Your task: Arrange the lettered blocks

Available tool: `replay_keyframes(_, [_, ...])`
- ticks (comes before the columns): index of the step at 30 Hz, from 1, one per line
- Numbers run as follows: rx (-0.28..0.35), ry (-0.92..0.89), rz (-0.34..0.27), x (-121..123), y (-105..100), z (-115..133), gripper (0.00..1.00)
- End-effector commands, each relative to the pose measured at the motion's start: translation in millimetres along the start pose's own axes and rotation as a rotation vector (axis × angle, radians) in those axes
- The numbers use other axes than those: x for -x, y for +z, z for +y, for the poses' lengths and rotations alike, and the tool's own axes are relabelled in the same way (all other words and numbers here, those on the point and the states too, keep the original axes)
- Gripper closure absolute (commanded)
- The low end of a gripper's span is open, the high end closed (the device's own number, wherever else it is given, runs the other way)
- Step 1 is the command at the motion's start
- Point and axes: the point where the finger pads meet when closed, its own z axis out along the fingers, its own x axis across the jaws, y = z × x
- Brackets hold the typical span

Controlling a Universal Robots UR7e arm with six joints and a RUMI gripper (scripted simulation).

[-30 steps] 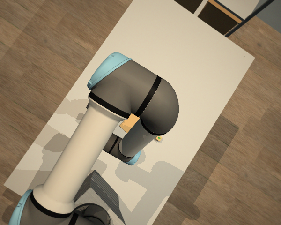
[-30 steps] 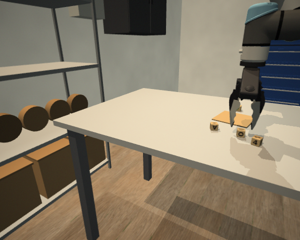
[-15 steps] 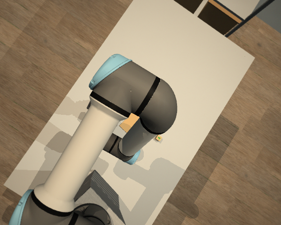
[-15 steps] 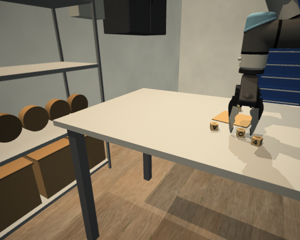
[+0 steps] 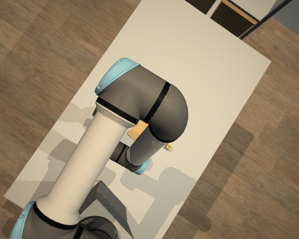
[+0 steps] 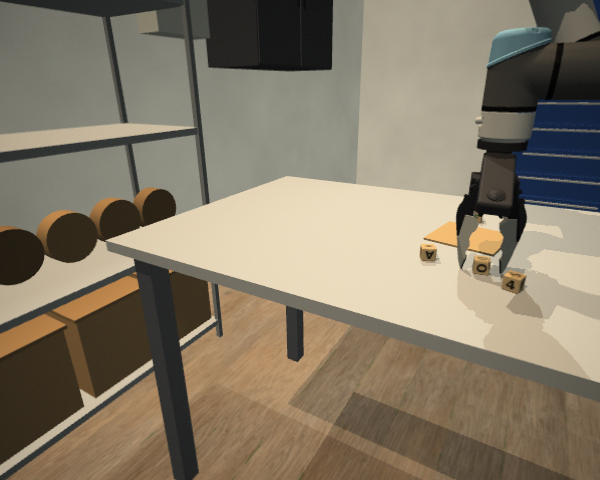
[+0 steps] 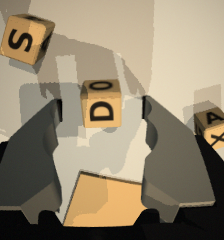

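Observation:
My gripper [image 6: 482,266] is open and low over the table, its fingers on either side of a wooden block [image 6: 480,265] with gaps on both sides. In the wrist view this block [image 7: 101,102] sits between the fingertips and shows D on its large face and O on the adjoining one. A block showing S [image 7: 26,39] lies at the upper left; in the exterior view its side shows 4 [image 6: 513,282]. A block showing A and X [image 7: 212,129] lies at the right, and also shows in the exterior view [image 6: 428,252]. The orange mat [image 6: 471,237] lies just behind the gripper. A fourth block is mostly hidden behind the gripper.
The arm covers most of the work area in the top view; only a corner of the mat [image 5: 137,130] and one block [image 5: 168,147] show. The table edge [image 6: 341,310] runs close in front of the blocks. A metal shelf [image 6: 83,206] stands off to the left.

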Motion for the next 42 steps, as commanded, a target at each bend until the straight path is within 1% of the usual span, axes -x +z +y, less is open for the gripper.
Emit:
replay_keyframes(1, [0.000, 0.000, 0.001, -0.6, -0.3, 0.0, 0.63])
replay_keyframes(5, [0.000, 0.000, 0.001, -0.6, -0.3, 0.0, 0.63])
replay_keyframes(6, [0.000, 0.000, 0.001, -0.6, -0.3, 0.0, 0.75])
replay_keyframes(22, [0.000, 0.000, 0.001, -0.6, -0.3, 0.0, 0.75])
replay_keyframes(23, [0.000, 0.000, 0.001, -0.6, -0.3, 0.0, 0.95])
replay_keyframes(42, [0.000, 0.000, 0.001, -0.6, -0.3, 0.0, 0.95])
